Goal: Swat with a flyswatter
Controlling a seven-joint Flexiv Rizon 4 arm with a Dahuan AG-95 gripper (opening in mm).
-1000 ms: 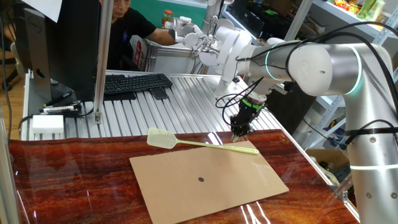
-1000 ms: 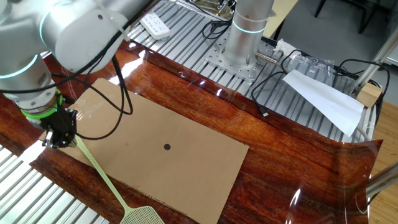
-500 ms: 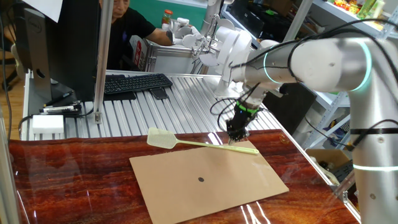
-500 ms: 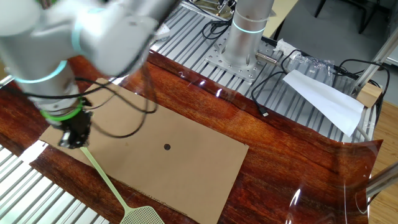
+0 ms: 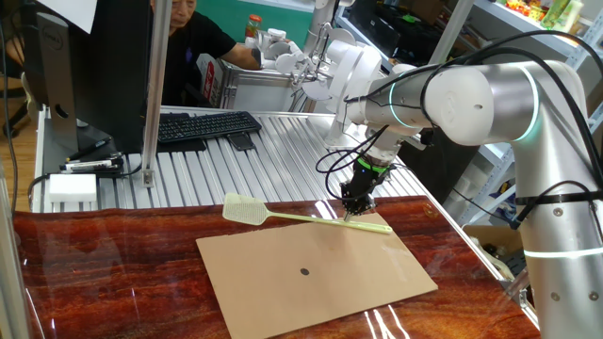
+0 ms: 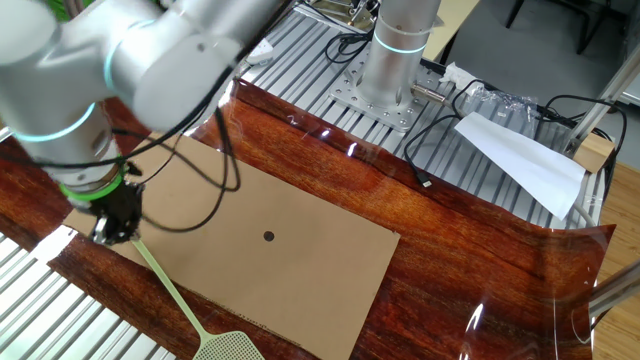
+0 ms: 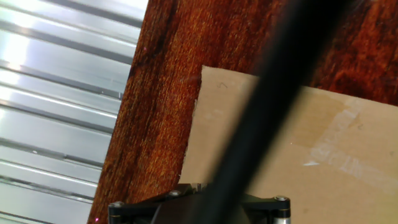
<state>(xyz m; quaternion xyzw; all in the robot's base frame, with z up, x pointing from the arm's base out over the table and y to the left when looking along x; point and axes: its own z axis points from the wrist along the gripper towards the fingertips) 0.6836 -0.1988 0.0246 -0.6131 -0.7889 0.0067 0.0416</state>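
Observation:
The pale yellow-green flyswatter (image 5: 247, 210) lies flat on the wooden table (image 5: 113, 273). Its mesh head is toward the keyboard side and its thin handle runs along the far edge of a brown cardboard sheet (image 5: 316, 268). In the other fixed view the flyswatter (image 6: 165, 287) reaches from the cardboard sheet (image 6: 250, 240) corner down to the bottom edge. My gripper (image 5: 353, 210) points straight down at the handle's free end, jaws shut. Whether the gripper (image 6: 111, 234) touches the handle I cannot tell. The hand view shows cardboard (image 7: 311, 155), wood and a blurred black cable (image 7: 267, 106).
A small black dot (image 5: 303, 272) marks the cardboard's middle. Ribbed metal tabletop (image 5: 273, 160) carries a keyboard (image 5: 203, 124), a white box (image 5: 73, 186) and a metal post (image 5: 155, 89). A person sits behind. The arm's base (image 6: 400, 50) and white paper (image 6: 520, 160) lie on the far side.
My gripper has shifted a little along the table toward the flyswatter's mesh head and slightly lower. The flyswatter has stayed where it lay, and the jaws stayed shut.

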